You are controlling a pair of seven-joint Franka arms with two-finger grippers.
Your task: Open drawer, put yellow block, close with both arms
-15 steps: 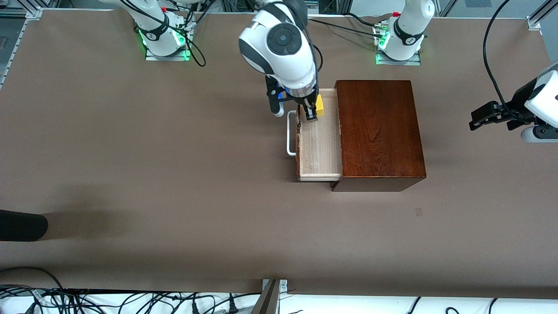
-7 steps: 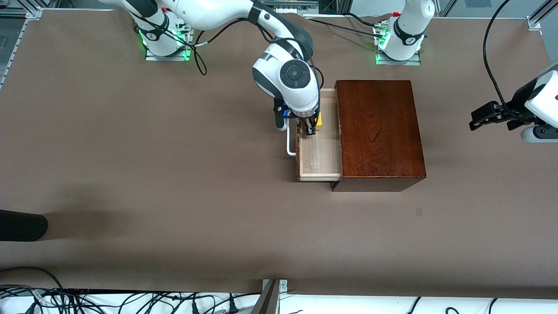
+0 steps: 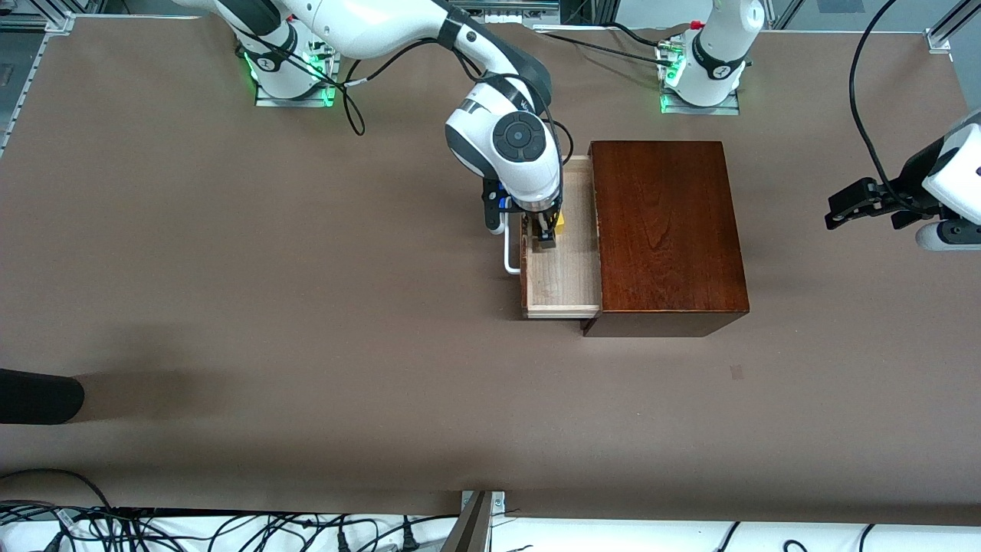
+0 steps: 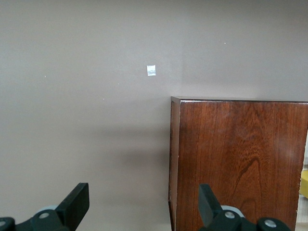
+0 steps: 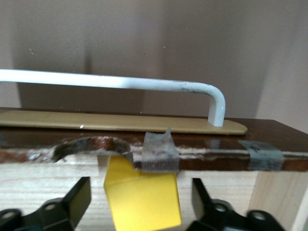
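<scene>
The drawer stands pulled out of the dark mahogany box, its white loop handle toward the right arm's end. My right gripper is down in the drawer tray, at the end nearer the robots' bases. The right wrist view shows its fingers open, with the yellow block between them and a gap on each side; the block looks tilted. The block peeks out beside the gripper. My left gripper waits open and empty in the air at the left arm's end, seen in its wrist view beside the box.
A black object lies at the table edge at the right arm's end. A small mark sits on the brown mat nearer the camera than the box. Grey tape patches sit on the drawer front's top edge.
My right gripper has come down into the drawer with the yellow block and shifted a little along the tray toward the camera. The left arm has not moved.
</scene>
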